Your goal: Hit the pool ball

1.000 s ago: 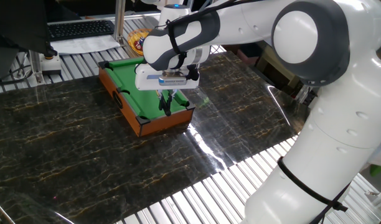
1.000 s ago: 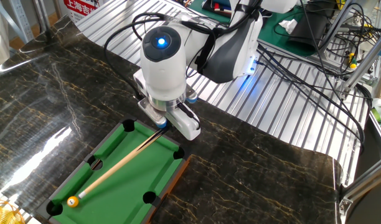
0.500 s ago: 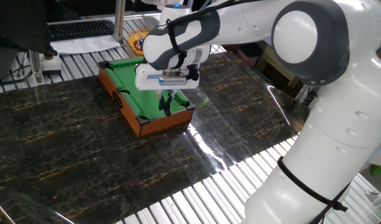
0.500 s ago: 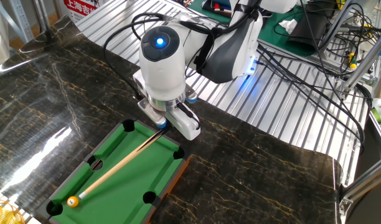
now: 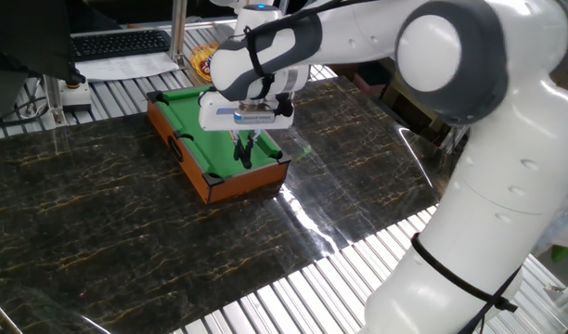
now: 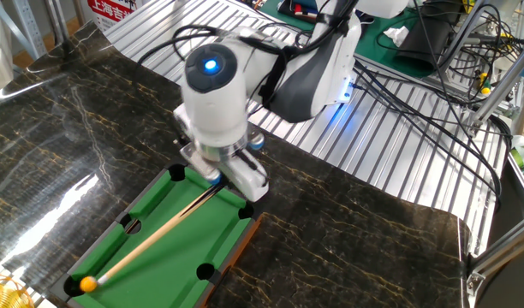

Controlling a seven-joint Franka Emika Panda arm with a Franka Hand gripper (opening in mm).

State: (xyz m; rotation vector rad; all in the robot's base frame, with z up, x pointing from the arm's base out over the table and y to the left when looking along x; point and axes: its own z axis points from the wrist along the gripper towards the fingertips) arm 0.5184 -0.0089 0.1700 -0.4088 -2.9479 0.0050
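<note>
A small pool table (image 6: 231,253) with green felt and a wooden rim (image 5: 236,185) sits on the dark marble top. In the other fixed view the orange pool ball (image 6: 88,284) lies by the near-left corner pocket, touching the tip of a long wooden cue stick (image 6: 155,235). My gripper (image 6: 216,180) is at the table's far end, shut on the cue's butt. In the one fixed view the gripper (image 5: 245,148) hangs over the table's near right end, and the arm hides the ball.
A keyboard (image 5: 119,43) and a yellow packet (image 5: 201,61) lie behind the pool table. Black cables (image 6: 416,94) run over the slatted metal bench. A yellow mesh object (image 6: 3,295) sits at the bottom left corner.
The gripper has shifted along the table and pushed the cue forward. The ball has moved with the cue tip toward the near-left corner pocket.
</note>
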